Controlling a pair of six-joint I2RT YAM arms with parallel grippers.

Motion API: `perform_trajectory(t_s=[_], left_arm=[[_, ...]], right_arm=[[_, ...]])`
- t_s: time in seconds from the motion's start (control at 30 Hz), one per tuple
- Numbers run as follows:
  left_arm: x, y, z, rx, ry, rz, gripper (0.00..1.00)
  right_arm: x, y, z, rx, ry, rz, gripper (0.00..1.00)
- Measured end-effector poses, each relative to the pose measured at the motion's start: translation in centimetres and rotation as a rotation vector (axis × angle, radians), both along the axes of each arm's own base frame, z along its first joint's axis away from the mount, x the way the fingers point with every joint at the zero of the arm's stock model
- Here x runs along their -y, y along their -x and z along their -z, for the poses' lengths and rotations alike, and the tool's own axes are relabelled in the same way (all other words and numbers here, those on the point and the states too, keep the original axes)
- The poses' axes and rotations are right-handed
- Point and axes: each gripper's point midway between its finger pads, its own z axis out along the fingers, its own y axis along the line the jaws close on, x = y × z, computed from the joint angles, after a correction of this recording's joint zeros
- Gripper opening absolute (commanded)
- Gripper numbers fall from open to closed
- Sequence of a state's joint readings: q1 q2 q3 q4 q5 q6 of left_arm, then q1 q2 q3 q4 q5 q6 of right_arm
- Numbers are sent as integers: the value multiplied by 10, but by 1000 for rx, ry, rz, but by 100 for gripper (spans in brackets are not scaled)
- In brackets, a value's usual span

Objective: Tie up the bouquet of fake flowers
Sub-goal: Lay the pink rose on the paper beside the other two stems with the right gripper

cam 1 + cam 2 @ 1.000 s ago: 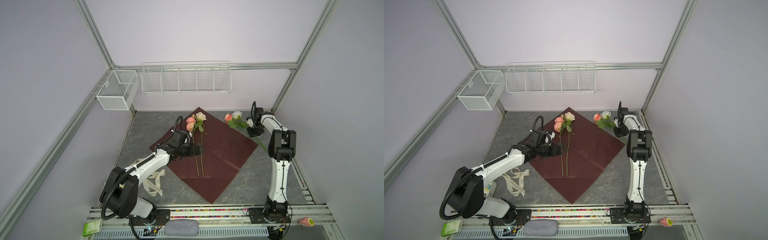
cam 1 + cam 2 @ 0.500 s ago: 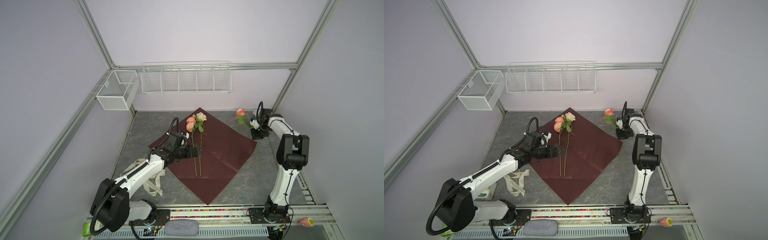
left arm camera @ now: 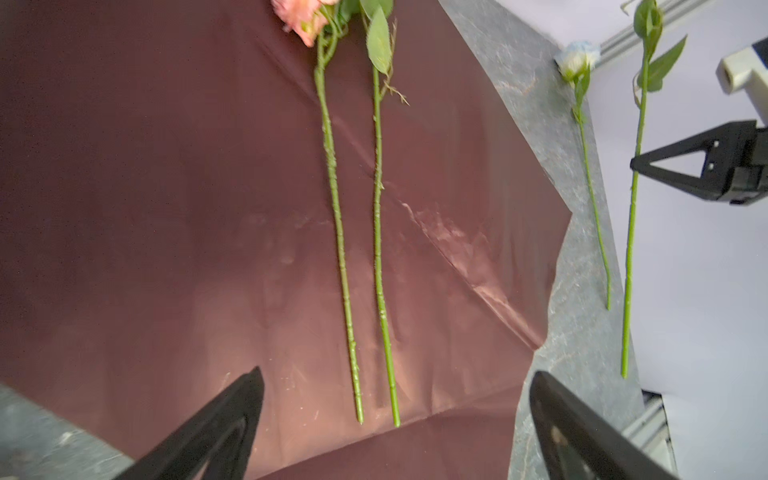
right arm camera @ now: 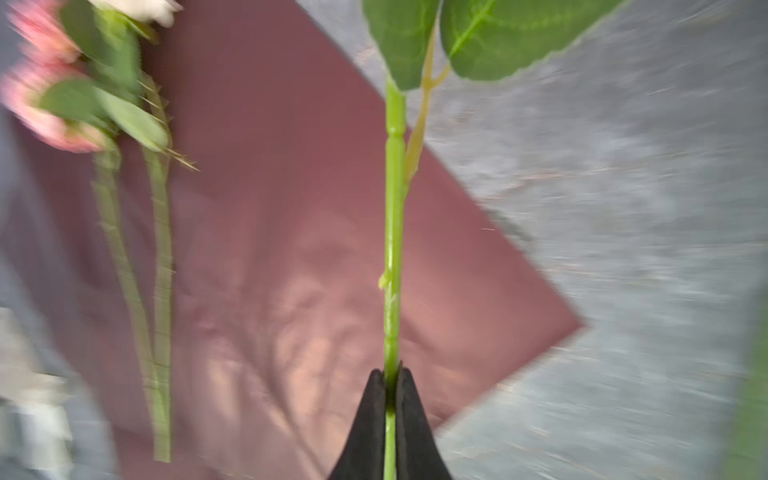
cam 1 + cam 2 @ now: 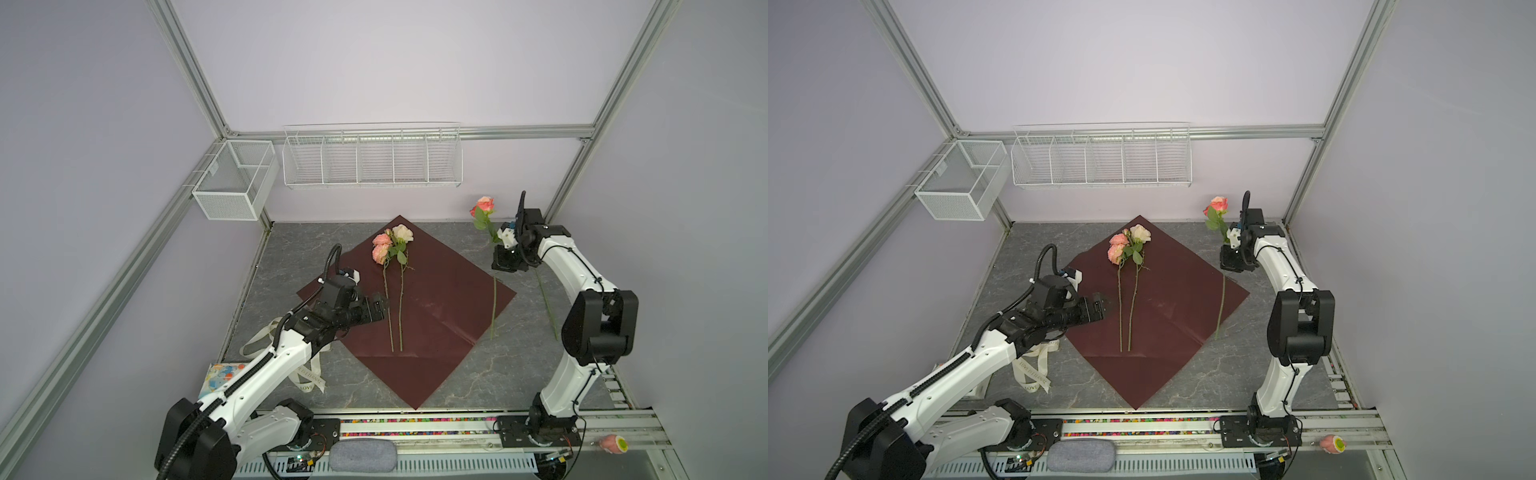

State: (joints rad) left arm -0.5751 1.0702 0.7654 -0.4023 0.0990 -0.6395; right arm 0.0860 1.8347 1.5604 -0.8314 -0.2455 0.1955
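Right wrist view: right gripper (image 4: 390, 372) pinched shut on 1 rose stem (image 4: 394, 249), held up near red wrapping paper (image 4: 270, 208); left wrist view: left gripper (image 5: 379, 305) wide apart, empty, beside 2 roses (image 5: 390, 247) lying on it. Judgement: lay stem parallel against those 2, blooms level.

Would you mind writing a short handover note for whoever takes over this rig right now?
Left end effector: open, empty, hovering over the red wrapping paper beside the laid stems.
Right end effector: shut on the stem of a peach-pink rose, lifted roughly level near the paper's right edge.
Things: pink spray and cream rose lie side by side on the paper; white-blue rose lies on the table by the right arm; ribbon lies under the left arm.
Done: two flowers laid.
Left: add the other two, wrap, tie.
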Motion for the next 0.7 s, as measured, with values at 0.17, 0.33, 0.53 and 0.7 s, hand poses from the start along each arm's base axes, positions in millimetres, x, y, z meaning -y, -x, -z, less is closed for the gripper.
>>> perform_trajectory(t_s=[0.17,0.33,0.53,0.7], left_arm=[[-23,10,-3,33,-18,-69,99],[-42,21,-5,50,-38,-114,99],[-64,36,-14,96,-43,-156,99],[-73,40,-8,96,-60,-182,99]], right_arm=[[-96,5,31,-78,-120,-34,9],[-162,10,76,-164,-137,-55,9],[-171,5,95,-190,-113,-22,10],[-180,-12,93,-155,-114,-51,11]])
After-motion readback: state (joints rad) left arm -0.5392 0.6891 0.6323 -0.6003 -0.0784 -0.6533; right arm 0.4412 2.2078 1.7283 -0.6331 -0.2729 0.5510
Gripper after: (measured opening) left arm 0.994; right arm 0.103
